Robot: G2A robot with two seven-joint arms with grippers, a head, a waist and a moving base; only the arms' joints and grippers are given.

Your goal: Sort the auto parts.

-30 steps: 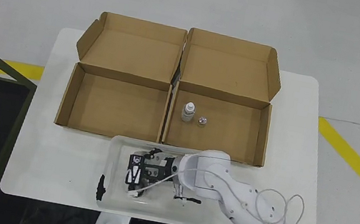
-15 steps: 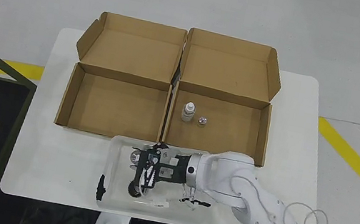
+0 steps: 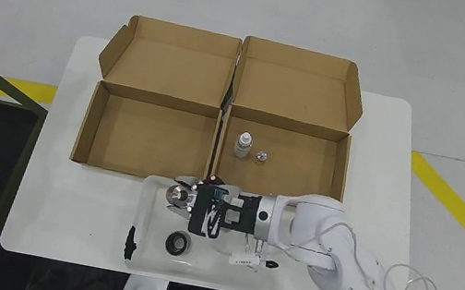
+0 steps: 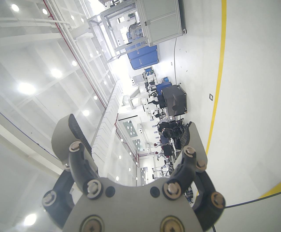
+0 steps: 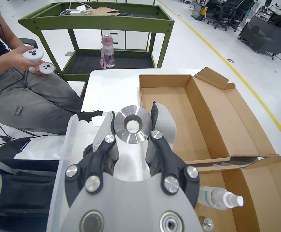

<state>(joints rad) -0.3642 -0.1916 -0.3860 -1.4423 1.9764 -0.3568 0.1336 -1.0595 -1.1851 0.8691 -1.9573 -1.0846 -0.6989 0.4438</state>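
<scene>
Right pincer (image 5: 133,123) pinching shiny round machined-metal disc with centre hole (image 5: 123,131), above clear plastic tray (image 3: 144,204), black ring (image 3: 178,244) inside, left pincer (image 4: 130,125) spread wide

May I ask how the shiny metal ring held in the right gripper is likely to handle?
The metal ring looks like solid machined metal, so it is probably stiff and heavy for its size. Its polished faces may be slippery, and the right gripper pinches only its rim. Being round, it could roll if set down on edge.
</scene>
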